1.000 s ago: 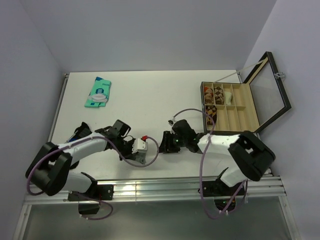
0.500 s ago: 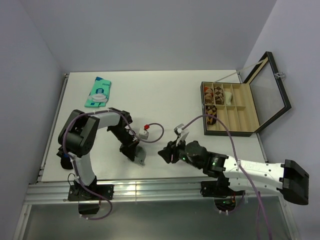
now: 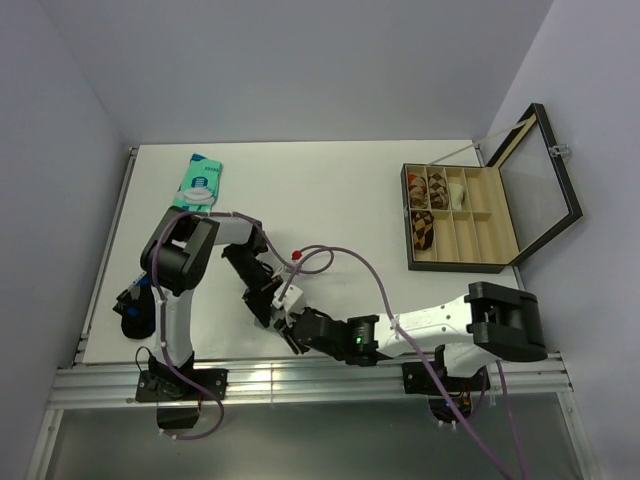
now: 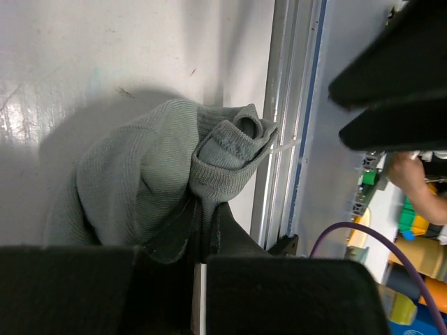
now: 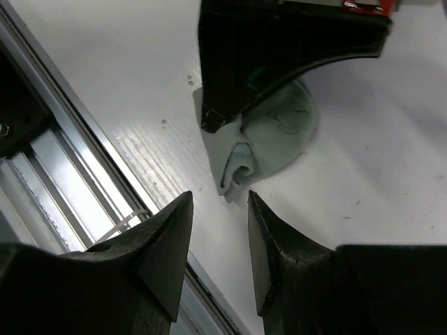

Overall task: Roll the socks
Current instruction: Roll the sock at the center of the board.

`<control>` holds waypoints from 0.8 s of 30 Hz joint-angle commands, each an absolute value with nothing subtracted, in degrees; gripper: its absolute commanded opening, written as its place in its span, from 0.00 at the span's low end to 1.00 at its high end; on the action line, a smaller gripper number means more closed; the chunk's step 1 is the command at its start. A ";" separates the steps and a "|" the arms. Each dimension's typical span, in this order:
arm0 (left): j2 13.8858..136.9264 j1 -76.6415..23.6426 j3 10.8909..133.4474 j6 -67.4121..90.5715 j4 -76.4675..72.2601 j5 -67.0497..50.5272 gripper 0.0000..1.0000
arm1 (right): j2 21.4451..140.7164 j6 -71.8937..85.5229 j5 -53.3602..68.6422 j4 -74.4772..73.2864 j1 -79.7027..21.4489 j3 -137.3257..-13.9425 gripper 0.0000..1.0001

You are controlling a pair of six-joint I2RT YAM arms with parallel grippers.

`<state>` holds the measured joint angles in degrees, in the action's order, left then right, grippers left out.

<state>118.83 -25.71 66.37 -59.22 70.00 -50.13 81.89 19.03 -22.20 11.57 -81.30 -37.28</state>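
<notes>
Top external view: a white desk (image 3: 330, 190) carries an open wooden box (image 3: 462, 268) at the right and a teal packet (image 3: 197, 185) at the far left. A grey sock (image 5: 269, 139) lies bunched near the desk's near edge, pinched in the closed left fingers (image 4: 70, 289). The right fingers (image 5: 157, 237) stand open close beside it, holding nothing.

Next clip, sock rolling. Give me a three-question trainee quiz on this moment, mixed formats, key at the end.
1. True or false: the left jaws are shut on the grey sock.
2. Where is the teal packet? A) far left part of the table; B) at the near edge; C) beside the sock.
3. Fill in: the lid of the box stands ___.

Key: 1 true; 2 A; 3 open.
</notes>
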 commanded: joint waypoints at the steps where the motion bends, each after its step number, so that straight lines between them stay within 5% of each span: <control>1: 121.37 -25.93 67.76 -59.24 67.41 -45.44 0.00 | 84.10 14.51 -24.70 13.36 -82.53 -41.65 0.44; 24: 122.61 -26.02 69.43 -58.27 68.91 -45.00 0.00 | 99.50 8.18 -30.85 13.53 -83.41 -49.04 0.47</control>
